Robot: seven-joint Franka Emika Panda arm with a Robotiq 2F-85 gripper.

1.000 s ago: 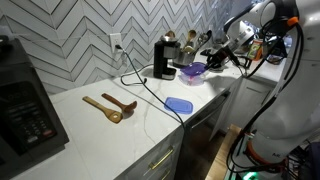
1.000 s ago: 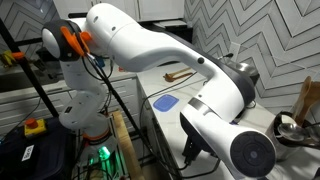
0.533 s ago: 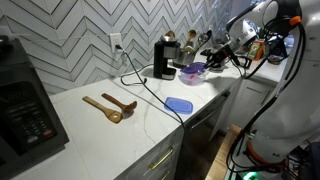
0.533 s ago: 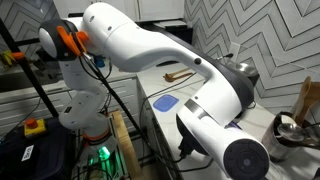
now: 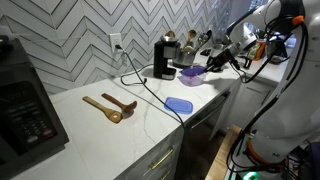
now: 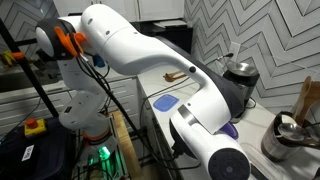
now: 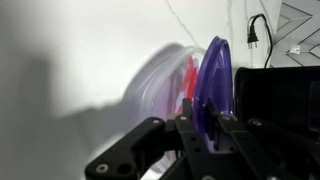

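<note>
The tool (image 7: 203, 112) is pinching the rim of a purple lid (image 7: 215, 80), its fingers (image 7: 187, 118) closed narrowly with the thin edge running between them. In the wrist view the lid is standing on edge. Its rim is showing as a tall narrow oval with the long axis running up and down, and a clear bowl is bulging away to the left. In an exterior view the purple lid (image 5: 193, 73) is hanging tilted from the tool (image 5: 213, 62), just above the white worktop (image 5: 120, 130) and just beside the black coffee machine (image 5: 161, 58). In an exterior view only a sliver of it (image 6: 231, 130) is peeking out under the arm's wrist.

The lid is looking deep violet, and the bowl beneath it is looking translucent. A reddish streak is glowing through its side, and I cannot tell whether that is something lying inside or only a reflection.

Further along the worktop, a blue plastic lid (image 5: 179, 104) is lying flat, and two wooden spoons (image 5: 110, 106) are lying side by side, well apart from the bowl. A metal pot (image 6: 284, 136) is standing near the wall, and it is holding cooking utensils.
</note>
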